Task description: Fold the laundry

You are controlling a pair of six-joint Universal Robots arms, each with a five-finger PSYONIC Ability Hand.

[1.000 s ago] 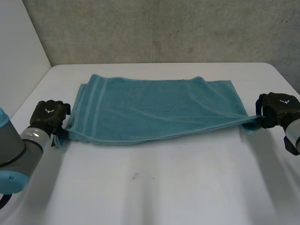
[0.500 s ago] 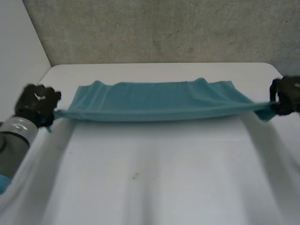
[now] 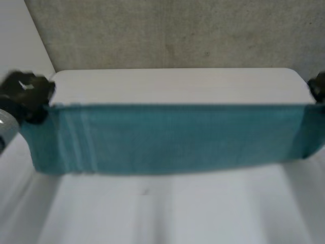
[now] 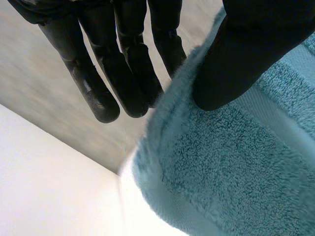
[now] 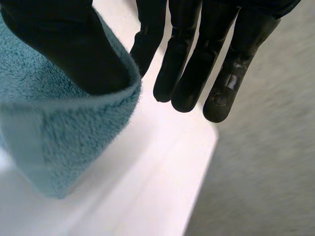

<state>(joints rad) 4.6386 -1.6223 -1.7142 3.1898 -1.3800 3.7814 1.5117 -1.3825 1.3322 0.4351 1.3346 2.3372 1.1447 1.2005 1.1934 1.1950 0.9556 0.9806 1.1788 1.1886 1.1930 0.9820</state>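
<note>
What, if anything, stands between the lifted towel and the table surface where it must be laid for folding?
Nothing visible does. The towel hangs stretched between the left hand and the right hand, each pinching an upper corner, and the white table below and in front of it is bare.

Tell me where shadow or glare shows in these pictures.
Head view: even light, no glare; soft grey shade on the table under the towel, which the left hand and right hand hold up. Left wrist view: dull sheen on the fingers. Right wrist view: a small bright spot on one finger.
</note>
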